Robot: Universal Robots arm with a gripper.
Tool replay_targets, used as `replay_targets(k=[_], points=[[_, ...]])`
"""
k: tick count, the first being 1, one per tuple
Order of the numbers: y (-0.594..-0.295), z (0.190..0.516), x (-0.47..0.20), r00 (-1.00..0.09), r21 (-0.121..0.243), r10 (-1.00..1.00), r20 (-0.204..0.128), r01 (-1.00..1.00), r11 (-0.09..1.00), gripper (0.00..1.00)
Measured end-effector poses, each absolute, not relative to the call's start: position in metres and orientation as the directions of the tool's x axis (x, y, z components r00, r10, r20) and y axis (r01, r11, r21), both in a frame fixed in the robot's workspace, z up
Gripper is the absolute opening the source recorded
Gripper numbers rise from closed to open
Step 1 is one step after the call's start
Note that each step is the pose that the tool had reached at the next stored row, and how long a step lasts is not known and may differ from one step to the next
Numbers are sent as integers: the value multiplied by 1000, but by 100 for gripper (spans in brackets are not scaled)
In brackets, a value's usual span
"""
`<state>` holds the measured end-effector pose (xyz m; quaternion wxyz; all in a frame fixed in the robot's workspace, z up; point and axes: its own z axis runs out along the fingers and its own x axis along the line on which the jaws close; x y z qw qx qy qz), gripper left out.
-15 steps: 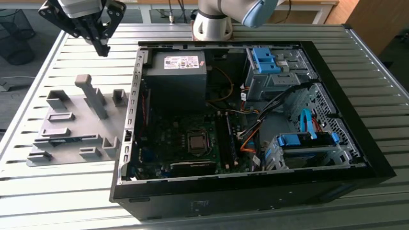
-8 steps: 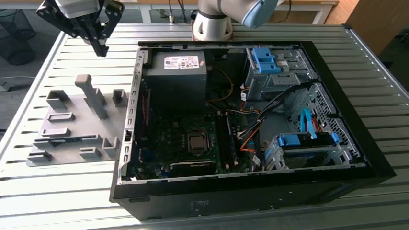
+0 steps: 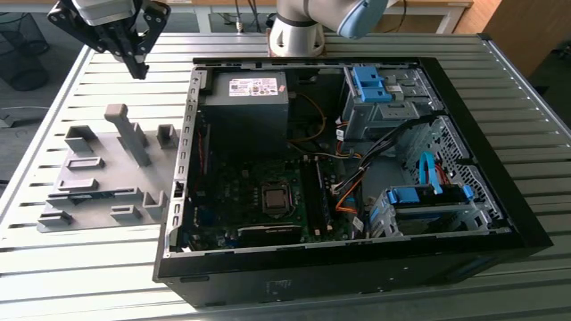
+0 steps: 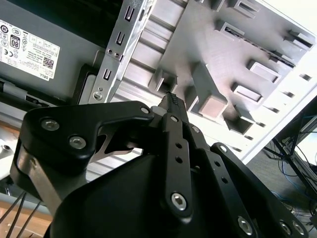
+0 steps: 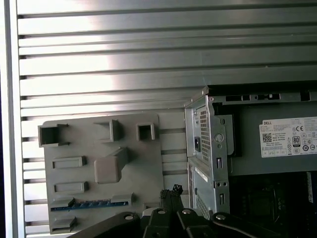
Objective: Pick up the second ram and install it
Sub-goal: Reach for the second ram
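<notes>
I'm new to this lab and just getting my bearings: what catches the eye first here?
An open computer case dominates the exterior view's middle and right. At that view's left sits a gray holder plate holding the second ram, and the gripper hangs above it.

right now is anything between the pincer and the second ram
Nothing visible covers the second ram, which sits in the gray holder plate. The pincer hangs high; a tall gray post stands on the plate between them.

a ribbed metal table (image 3: 80, 267) caught bright light; behind it were a wooden cabinet (image 3: 526, 27) and grey floor (image 3: 27, 87).
</notes>
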<state>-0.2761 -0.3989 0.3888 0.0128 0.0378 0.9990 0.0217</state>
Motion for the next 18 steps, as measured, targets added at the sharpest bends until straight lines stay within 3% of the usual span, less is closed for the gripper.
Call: replay_targets(k=[18], points=[[-399,388,-286,-997,44,76,-24,75,996,11]])
